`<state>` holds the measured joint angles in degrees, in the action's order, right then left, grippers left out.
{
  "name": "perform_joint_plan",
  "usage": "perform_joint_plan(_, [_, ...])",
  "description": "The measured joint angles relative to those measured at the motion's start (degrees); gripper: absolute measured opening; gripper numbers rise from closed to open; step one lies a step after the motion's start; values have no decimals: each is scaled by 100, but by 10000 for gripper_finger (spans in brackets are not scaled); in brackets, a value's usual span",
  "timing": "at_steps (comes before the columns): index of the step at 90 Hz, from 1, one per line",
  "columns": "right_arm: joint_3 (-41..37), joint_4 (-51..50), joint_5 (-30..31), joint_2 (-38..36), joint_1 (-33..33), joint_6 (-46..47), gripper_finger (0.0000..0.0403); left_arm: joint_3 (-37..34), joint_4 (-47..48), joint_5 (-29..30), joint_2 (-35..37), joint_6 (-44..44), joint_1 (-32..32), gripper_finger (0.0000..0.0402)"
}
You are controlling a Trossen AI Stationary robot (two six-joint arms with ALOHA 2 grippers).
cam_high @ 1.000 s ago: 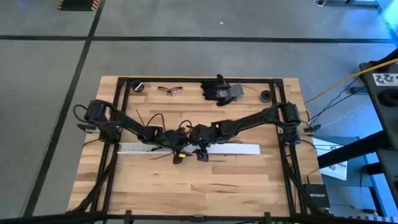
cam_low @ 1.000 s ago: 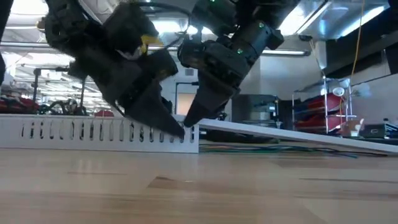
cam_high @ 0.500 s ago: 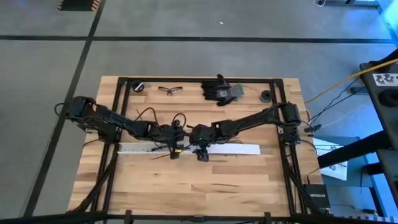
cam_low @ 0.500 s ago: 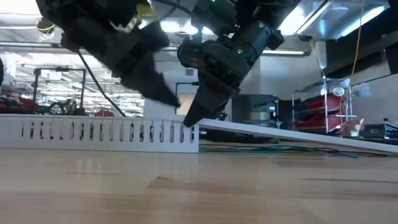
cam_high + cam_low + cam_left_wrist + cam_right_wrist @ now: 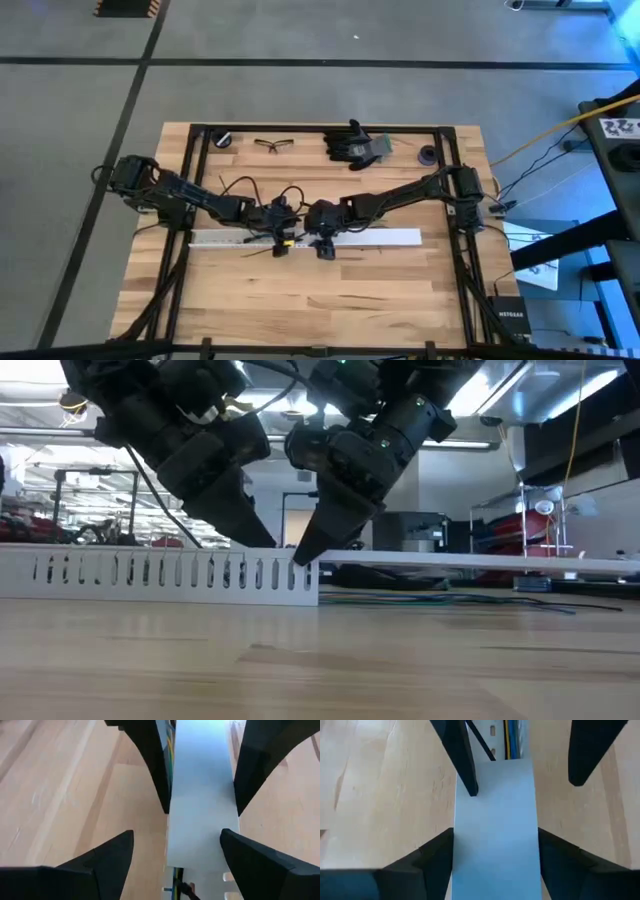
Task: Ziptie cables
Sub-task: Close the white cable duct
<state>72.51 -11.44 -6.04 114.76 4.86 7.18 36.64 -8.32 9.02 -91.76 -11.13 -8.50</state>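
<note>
Both our grippers meet at the middle of the counter [image 5: 400, 300], over a white slotted cable duct [image 5: 160, 572] that runs left to right across the frame centre. The left gripper [image 5: 172, 865] has its jaws spread wide, straddling the flat white cover strip [image 5: 495, 820] without gripping it, and the right gripper has its jaws closed on both edges of the strip, as far as we can see. We judge they are placed this way, facing each other from either end of the gap, to press or seat the cover down onto the duct.

The duct is the container here: the cables [image 5: 512, 732] lie inside it, yellow, blue and dark strands showing where the cover ends. The dark cables [image 5: 255, 190] that curl just above centre-left are our arms' own. We see a black ziptie at the duct, by the end of the cover.
</note>
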Motion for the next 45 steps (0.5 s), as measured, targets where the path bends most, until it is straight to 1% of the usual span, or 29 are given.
perform_joint_plan(11, [-13, 204, 0, 15, 0, -17, 234, 11, 270, 14, 14, -190, -45, 285])
perform_joint_plan(23, [-20, 338, -4, 18, 0, -42, 234, -7, 277, 36, 133, -214, -120, 285])
perform_joint_plan(34, [-20, 347, -4, 20, 2, -38, 234, 44, 534, 20, 588, -105, -128, 285])
perform_joint_plan(45, [-17, 350, -9, 20, 0, -42, 234, 74, 992, -43, 1257, -56, -176, 285])
